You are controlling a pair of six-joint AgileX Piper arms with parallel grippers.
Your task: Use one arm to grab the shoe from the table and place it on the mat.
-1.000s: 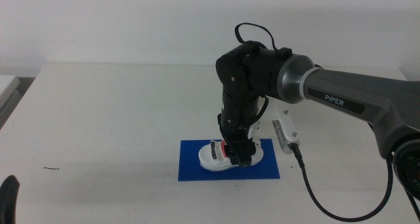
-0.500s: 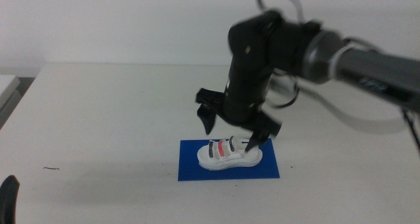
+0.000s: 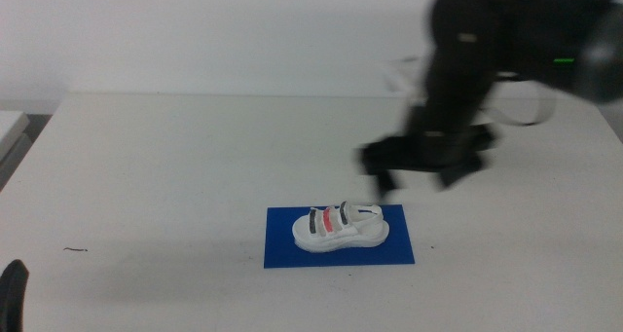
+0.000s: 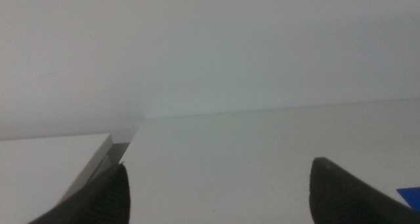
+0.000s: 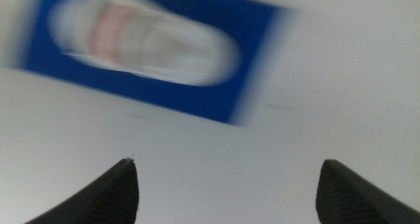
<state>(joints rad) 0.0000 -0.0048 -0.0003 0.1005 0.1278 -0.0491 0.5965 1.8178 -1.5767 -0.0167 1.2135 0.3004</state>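
The white shoe (image 3: 341,225) with dark straps and one red strap lies on its sole on the blue mat (image 3: 282,254), near the table's front middle. The shoe (image 5: 141,43) and the mat (image 5: 252,86) also show, blurred, in the right wrist view. My right gripper (image 3: 423,171) is open and empty, in the air up and to the right of the shoe, clear of it; the arm (image 3: 487,50) is motion-blurred. In the right wrist view the right gripper (image 5: 226,184) has its jaws wide apart. My left gripper (image 4: 216,188) is open and waits at the front left (image 3: 12,291).
The white table (image 3: 165,166) stretches around the mat. A pale tray edge (image 3: 10,128) sits at the far left. A small dark mark (image 3: 76,249) lies on the table's front left. A mat corner (image 4: 410,196) shows in the left wrist view.
My right gripper let go of the shoe, opened, then rose and swung away to the right. The shoe stays on the mat. The left arm has not moved.
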